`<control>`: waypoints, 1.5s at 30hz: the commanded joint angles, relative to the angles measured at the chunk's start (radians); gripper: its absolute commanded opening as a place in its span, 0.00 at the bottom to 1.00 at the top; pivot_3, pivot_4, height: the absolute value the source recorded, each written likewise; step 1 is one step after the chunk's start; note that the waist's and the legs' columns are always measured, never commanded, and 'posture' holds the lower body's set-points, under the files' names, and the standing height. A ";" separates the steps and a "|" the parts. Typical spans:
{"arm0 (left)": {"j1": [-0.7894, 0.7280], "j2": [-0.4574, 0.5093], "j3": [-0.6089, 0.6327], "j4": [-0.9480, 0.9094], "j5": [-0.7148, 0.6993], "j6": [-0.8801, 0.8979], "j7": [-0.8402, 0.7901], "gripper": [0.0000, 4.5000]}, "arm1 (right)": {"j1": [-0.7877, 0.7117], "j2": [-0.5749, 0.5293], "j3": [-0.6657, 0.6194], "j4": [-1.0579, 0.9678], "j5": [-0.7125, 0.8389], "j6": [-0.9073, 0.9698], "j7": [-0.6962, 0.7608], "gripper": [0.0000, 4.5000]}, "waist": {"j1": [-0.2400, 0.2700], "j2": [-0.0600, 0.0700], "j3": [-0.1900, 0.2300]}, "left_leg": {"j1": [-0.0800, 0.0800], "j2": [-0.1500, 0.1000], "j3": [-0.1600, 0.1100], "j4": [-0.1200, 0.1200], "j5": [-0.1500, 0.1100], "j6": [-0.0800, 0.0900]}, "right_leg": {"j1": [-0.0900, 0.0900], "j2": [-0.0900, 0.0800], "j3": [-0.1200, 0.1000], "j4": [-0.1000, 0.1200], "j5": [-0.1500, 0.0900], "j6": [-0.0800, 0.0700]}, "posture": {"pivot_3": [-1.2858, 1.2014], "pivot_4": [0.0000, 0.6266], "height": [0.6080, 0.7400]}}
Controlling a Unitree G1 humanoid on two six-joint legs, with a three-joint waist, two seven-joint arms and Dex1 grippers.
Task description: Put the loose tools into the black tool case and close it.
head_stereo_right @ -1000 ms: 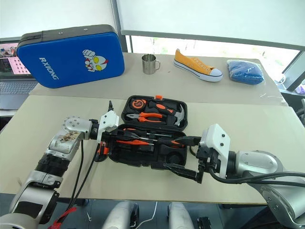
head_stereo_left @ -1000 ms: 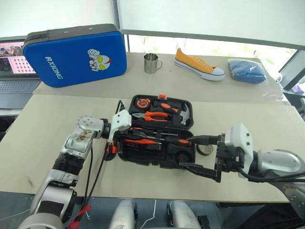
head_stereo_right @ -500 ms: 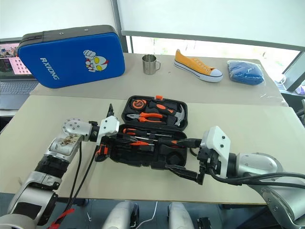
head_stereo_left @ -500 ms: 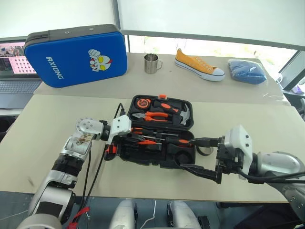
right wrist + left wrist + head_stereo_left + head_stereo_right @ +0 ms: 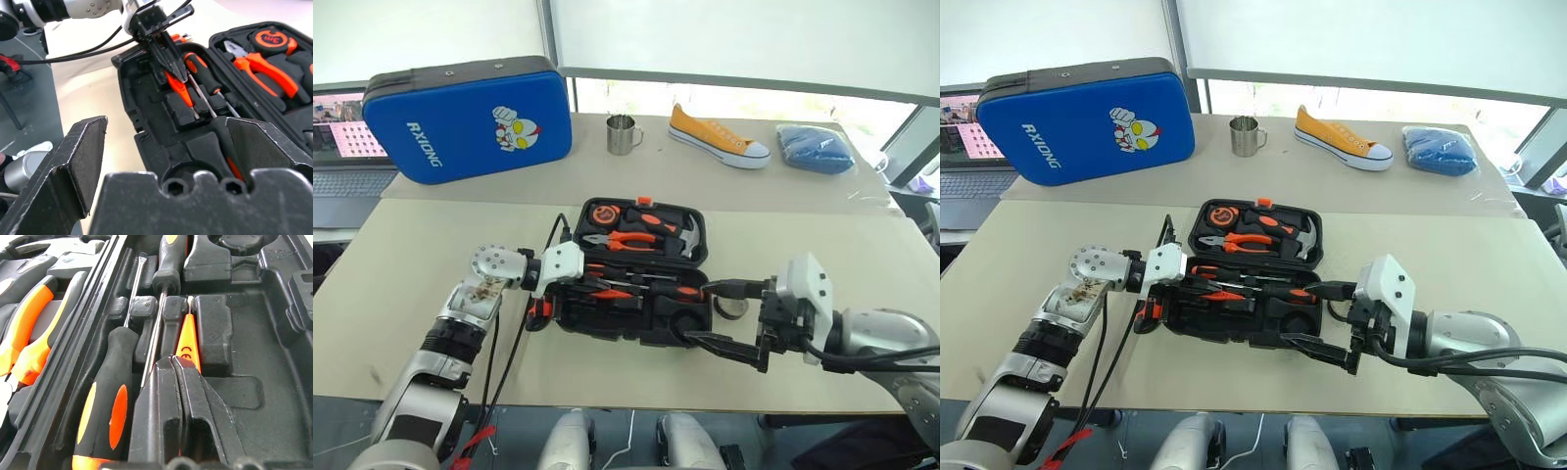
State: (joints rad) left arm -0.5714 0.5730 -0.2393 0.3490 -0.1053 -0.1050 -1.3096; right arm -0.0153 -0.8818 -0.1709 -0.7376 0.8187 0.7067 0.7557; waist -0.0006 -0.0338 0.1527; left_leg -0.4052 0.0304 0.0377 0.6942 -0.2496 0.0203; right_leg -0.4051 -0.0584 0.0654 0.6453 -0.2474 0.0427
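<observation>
left claw [image 5: 178, 363] covering slim orange tool [image 5: 188, 340], grip unclear

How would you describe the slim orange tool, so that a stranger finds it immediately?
Find the open black tool case on the near table. In its front half, beside two screwdrivers, lies the slim orange tool. It alone is all orange and flat, with the left gripper on it.
</observation>
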 commanded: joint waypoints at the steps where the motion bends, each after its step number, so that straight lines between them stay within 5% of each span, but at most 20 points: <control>1: 0.074 0.039 -0.029 0.006 0.047 0.026 0.007 0.02 | -0.015 0.008 -0.010 -0.009 0.001 -0.014 -0.001 1.00 | -0.003 0.001 -0.001 | 0.000 0.000 0.000 0.000 0.000 0.000 | 0.000 0.000 0.000 0.000 0.000 0.000 | 0.52 0.24 0.99; 11: 0.070 0.006 -0.043 0.046 0.069 0.063 0.085 0.02 | -0.049 0.005 0.009 0.008 -0.011 -0.014 0.021 1.00 | -0.010 0.006 -0.014 | 0.003 0.000 0.000 -0.001 0.000 0.000 | 0.002 0.000 0.000 0.000 0.000 0.000 | 0.52 0.24 0.99; 18: 0.091 0.122 0.070 -0.142 -0.054 0.248 0.055 0.02 | -0.101 0.005 0.037 0.027 -0.008 -0.020 0.059 1.00 | -0.018 0.005 -0.015 | 0.002 0.001 0.001 -0.001 0.000 0.000 | 0.001 0.001 0.001 0.000 0.000 0.000 | 0.52 0.24 0.99; 22: 0.222 0.316 0.349 -0.452 -0.314 0.601 0.057 0.26 | -0.184 0.031 0.119 0.113 -0.052 -0.052 0.119 1.00 | -0.040 0.001 -0.011 | 0.000 0.004 0.001 -0.003 0.000 0.000 | -0.004 0.003 0.002 0.001 -0.001 -0.003 | 0.52 0.24 0.99; 30: 0.692 0.434 0.818 -0.684 -0.338 0.809 0.144 0.93 | -0.292 0.074 0.235 0.204 -0.142 -0.137 0.251 1.00 | -0.029 0.000 -0.007 | -0.002 0.003 0.002 -0.007 0.000 0.000 | -0.008 -0.003 0.001 0.001 -0.003 -0.002 | 0.52 0.24 0.99; 34: 0.818 0.436 0.882 -0.780 -0.337 0.896 0.197 0.99 | -0.337 0.090 0.255 0.229 -0.157 -0.151 0.290 1.00 | -0.014 -0.004 -0.005 | -0.002 0.004 0.003 -0.007 0.000 0.000 | -0.009 -0.003 0.001 0.001 -0.003 -0.003 | 0.52 0.24 0.99; 40: 0.537 0.430 0.738 -0.883 -0.453 1.360 0.463 0.99 | -0.367 0.101 0.261 0.212 -0.165 -0.147 0.305 1.00 | 0.009 -0.005 -0.005 | -0.001 0.003 0.002 -0.007 0.000 -0.002 | -0.008 -0.003 0.000 0.001 -0.002 -0.003 | 0.52 0.24 0.99; 43: 0.263 0.309 0.631 -0.847 -0.429 1.671 0.652 0.99 | -0.347 0.108 0.251 0.190 -0.162 -0.138 0.284 1.00 | 0.012 -0.005 -0.004 | -0.001 0.001 0.001 -0.007 0.000 -0.001 | -0.007 -0.003 0.000 0.002 -0.002 -0.002 | 0.52 0.24 0.99; 45: 0.149 0.280 0.582 -0.754 -0.527 1.718 0.751 0.99 | -0.315 0.115 0.243 0.174 -0.164 -0.132 0.257 1.00 | 0.012 -0.007 -0.004 | -0.001 0.000 0.001 -0.007 0.000 -0.001 | -0.007 -0.001 0.000 0.002 -0.002 -0.002 | 0.52 0.24 0.99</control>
State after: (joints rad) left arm -0.3731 0.8499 0.3693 -0.4472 -0.5698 1.5416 -0.6463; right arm -0.3452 -0.7678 0.1032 -0.5267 0.6488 0.5729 1.0346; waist 0.0114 -0.0407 0.1485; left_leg -0.4066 0.0306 0.0380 0.6872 -0.2491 0.0187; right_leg -0.4126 -0.0591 0.0651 0.6478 -0.2493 0.0403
